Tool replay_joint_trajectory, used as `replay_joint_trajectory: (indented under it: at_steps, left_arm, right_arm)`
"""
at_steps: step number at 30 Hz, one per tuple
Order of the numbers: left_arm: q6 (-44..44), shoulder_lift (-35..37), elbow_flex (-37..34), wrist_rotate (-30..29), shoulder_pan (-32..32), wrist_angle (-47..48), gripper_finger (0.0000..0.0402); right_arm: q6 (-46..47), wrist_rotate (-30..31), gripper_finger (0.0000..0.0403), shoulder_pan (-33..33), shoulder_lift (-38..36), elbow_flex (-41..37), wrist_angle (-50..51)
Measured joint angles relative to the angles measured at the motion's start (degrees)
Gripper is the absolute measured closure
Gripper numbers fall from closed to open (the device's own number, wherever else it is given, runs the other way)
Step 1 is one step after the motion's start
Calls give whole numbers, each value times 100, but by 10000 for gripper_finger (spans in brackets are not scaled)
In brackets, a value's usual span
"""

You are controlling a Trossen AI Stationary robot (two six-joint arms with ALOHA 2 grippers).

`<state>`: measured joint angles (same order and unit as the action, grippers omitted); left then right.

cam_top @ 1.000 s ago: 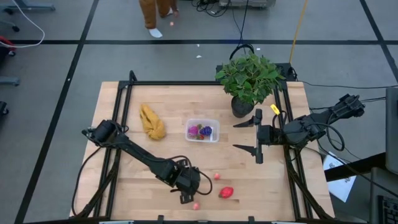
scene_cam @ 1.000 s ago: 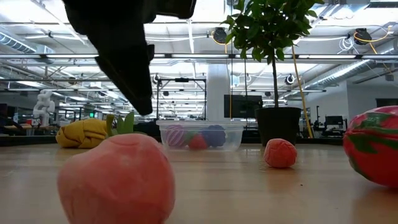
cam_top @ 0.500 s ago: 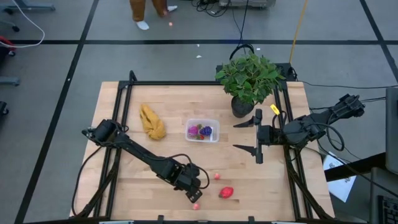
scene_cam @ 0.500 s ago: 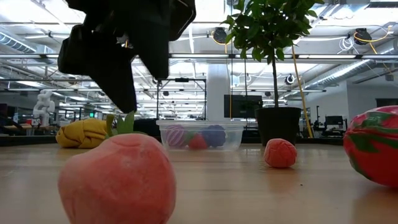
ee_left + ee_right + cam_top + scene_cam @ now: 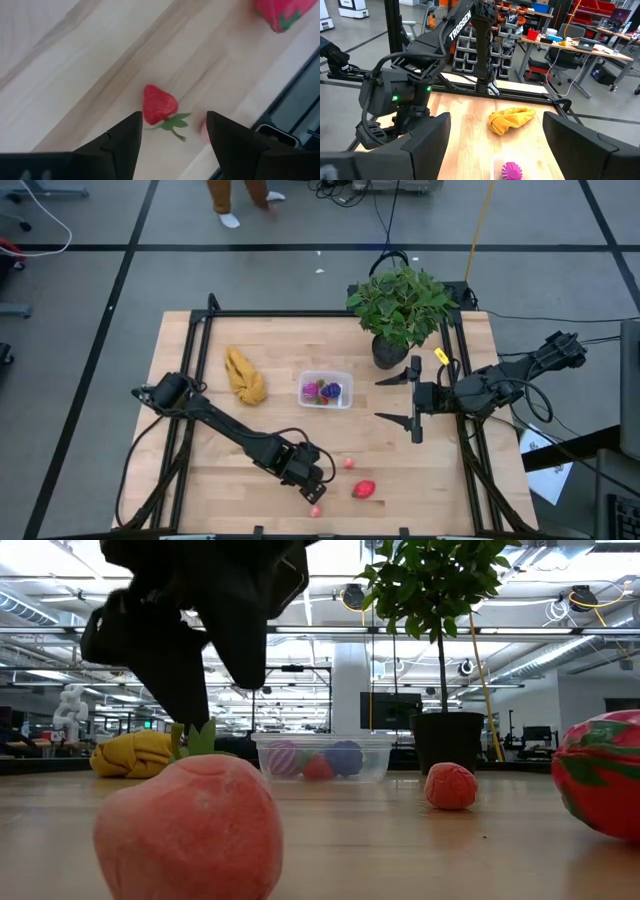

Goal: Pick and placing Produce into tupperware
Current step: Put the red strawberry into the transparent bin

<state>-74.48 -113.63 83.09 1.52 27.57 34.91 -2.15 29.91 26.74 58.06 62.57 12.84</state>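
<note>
A red toy strawberry [image 5: 159,105] lies on the wooden table near its front edge, mostly hidden behind a pink ball in the low view [image 5: 185,830]. My left gripper [image 5: 172,131] hovers open just above it, pointing steeply down, one finger on either side without touching. A small red piece of produce [image 5: 349,464] and a larger red one with green marks [image 5: 364,489] lie to its right. The clear tupperware [image 5: 325,389] stands mid-table with purple and red produce inside. My right gripper [image 5: 405,400] waits open, raised, at the table's right.
A yellow cloth [image 5: 244,375] lies left of the tupperware. A potted green plant [image 5: 398,305] stands at the far right. A black frame rail [image 5: 190,390] runs along the table's sides. A person's legs [image 5: 238,198] show on the floor beyond.
My left gripper has rolled about its own pointing line while staying in place above the strawberry; both fingers now show side by side in the low view. The person beyond the table has stepped further away.
</note>
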Motion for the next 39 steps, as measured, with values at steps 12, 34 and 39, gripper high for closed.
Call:
replay_joint_trajectory:
  at_steps: [12, 34, 39]
  left_arm:
    - [22, -322, 4, 110, -65, -103, 176]
    - [67, -567, 6, 351, -98, -80, 176]
    - [122, -567, 7, 352, -98, -32, 177]
  right_arm:
    - [4, -2, 94, 0, 2, 0, 83]
    - [151, -4, 94, 0, 2, 0, 247]
    - [151, -4, 94, 0, 2, 0, 245]
